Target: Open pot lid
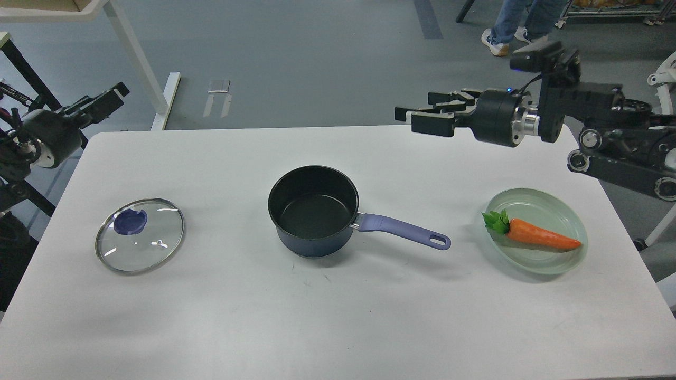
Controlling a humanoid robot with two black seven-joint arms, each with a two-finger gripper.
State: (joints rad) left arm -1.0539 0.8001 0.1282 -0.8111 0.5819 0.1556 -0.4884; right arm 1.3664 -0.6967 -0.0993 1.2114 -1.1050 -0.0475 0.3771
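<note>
Lid (140, 235) below left tool (108, 98)

white table (338, 327), pale green plate (573, 221) holding orange carrot (538, 237), grey floor (317, 53)

White table (338, 327) — lid (140, 235) at left, open pot (313, 210) centre, green plate (549, 264) with carrot (538, 236) right.

We have one view only, from the head, set high and tilted forward and down. The white table (338, 316) fills the lower two-thirds of the frame, fairly near; grey floor (296, 53) runs across the top. Our arms enter from both side edges.
</note>
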